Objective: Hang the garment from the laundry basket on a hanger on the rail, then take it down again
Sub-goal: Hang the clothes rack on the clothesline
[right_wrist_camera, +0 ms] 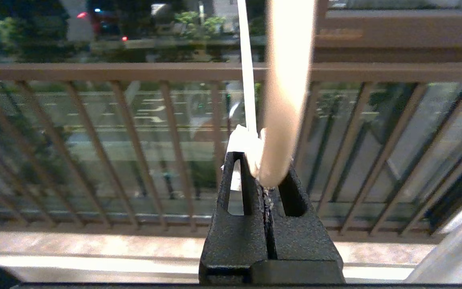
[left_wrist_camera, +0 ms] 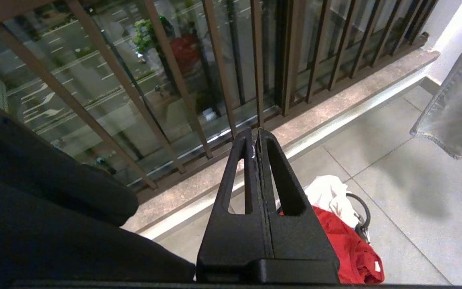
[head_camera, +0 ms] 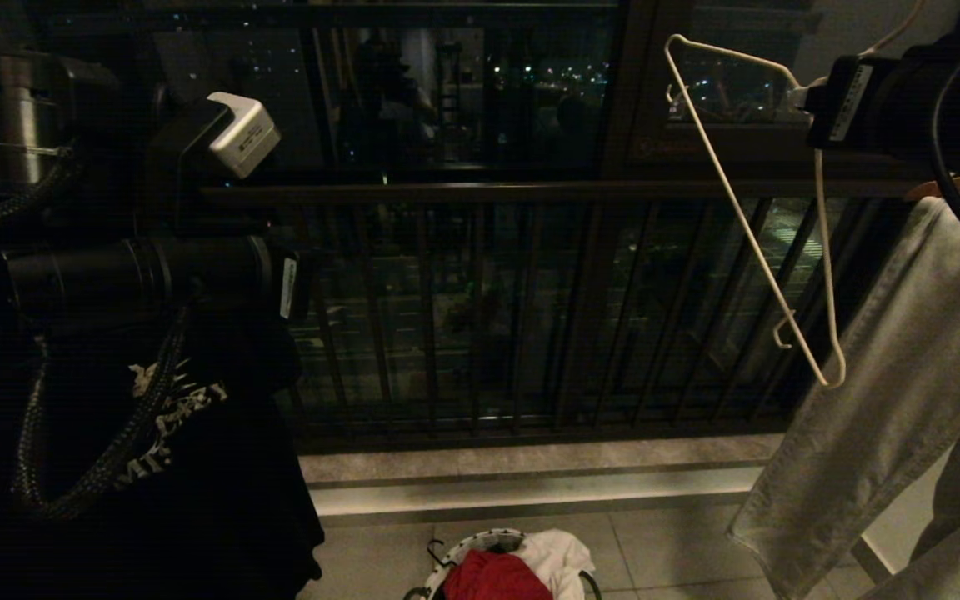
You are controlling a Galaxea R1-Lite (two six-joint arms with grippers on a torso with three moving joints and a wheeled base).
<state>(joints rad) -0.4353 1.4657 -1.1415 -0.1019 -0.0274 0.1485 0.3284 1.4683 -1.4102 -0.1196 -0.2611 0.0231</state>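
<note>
A dark balcony with a metal railing [head_camera: 480, 193] and tiled floor. In the head view the right gripper [head_camera: 813, 98] holds the thin white wire hanger [head_camera: 767, 275] high, and the red short-sleeved T-shirt [head_camera: 497, 577] lies in the small round white woven basket [head_camera: 467, 546] on the floor. The left wrist view shows the left gripper [left_wrist_camera: 258, 134] closed and empty above the shirt. In the right wrist view the fingers [right_wrist_camera: 233, 168] are clamped on the wire; I think this grip should stay firm while the left fetches the shirt.

Both arms [head_camera: 138, 275] are chunky matte-black tubes with small white sticker labels, braided black cable [head_camera: 72, 467] looping off the left one, a white-capped box [head_camera: 238, 133] above it. Fingers [left_wrist_camera: 279, 188] are textured black wedges with slotted cutouts.
</note>
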